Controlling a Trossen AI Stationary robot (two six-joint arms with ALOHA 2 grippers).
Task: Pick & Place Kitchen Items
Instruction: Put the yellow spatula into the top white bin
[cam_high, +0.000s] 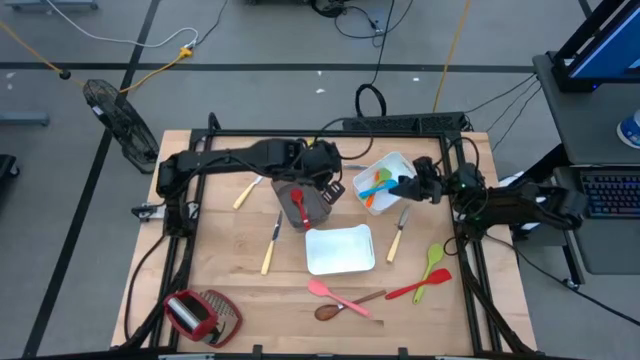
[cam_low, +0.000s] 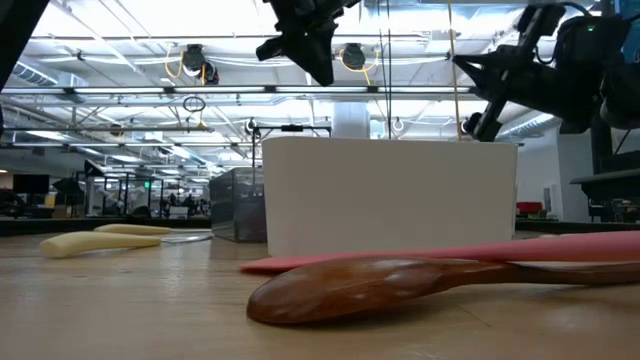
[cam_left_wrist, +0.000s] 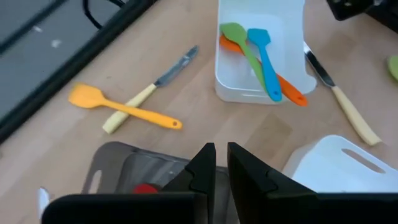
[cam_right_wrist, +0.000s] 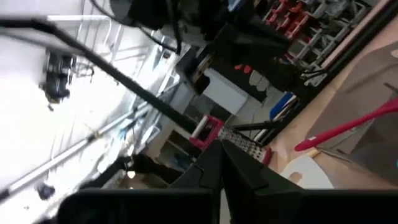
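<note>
On the wooden bench (cam_high: 230, 270) the utensils lie scattered, some already in the tray (cam_high: 395, 165); light, stiff and slick, they want pinching mid-handle, while the right claw (cam_high: 400, 187) is pressed together empty and the left claw (cam_high: 318, 190) nearly so

Bare wood is lying open on the near left of the desk (cam_high: 230, 265), between the knife (cam_high: 270, 245) and the red gadget (cam_high: 200, 315). The two arms are crowding the far middle. The white tray (cam_high: 340, 250) is blocking the middle, and spoons are cluttering the near right.
</note>
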